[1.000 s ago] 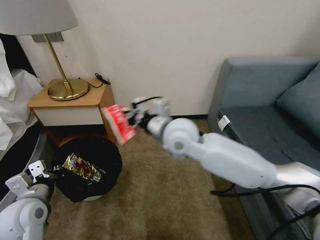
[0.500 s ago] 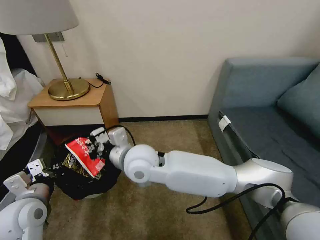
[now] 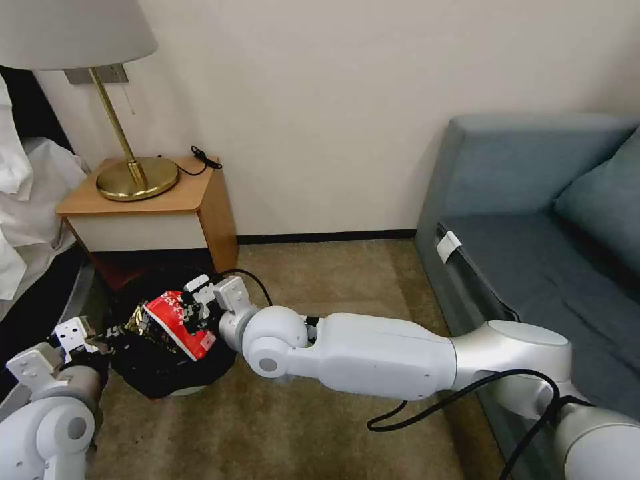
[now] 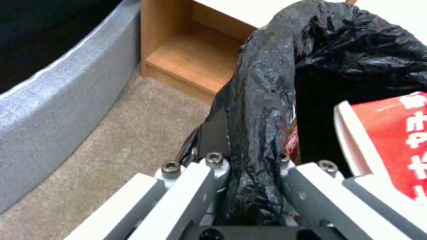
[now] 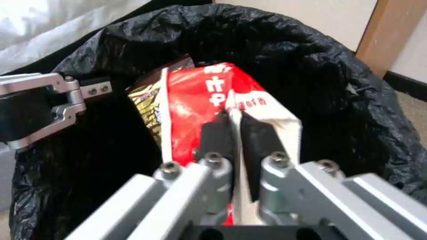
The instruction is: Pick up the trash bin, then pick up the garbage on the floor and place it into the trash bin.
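While my left gripper (image 4: 249,186) pinches the trash bin (image 3: 167,373) by its liner rim, my right gripper (image 5: 236,133), pressed onto the red-and-white packet (image 3: 180,323), hangs over the bin's mouth. I'd release only once it's well inside, beside the gold wrapper (image 3: 140,320).

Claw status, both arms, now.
Left claw: closed on the trash bin's bag-lined rim.
Right claw: closed on the red-and-white packet, over the bin.

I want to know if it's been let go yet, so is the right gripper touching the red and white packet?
Touching. In the right wrist view the right gripper has its black pads closed on the edge of the red-and-white packet, over the trash bin.
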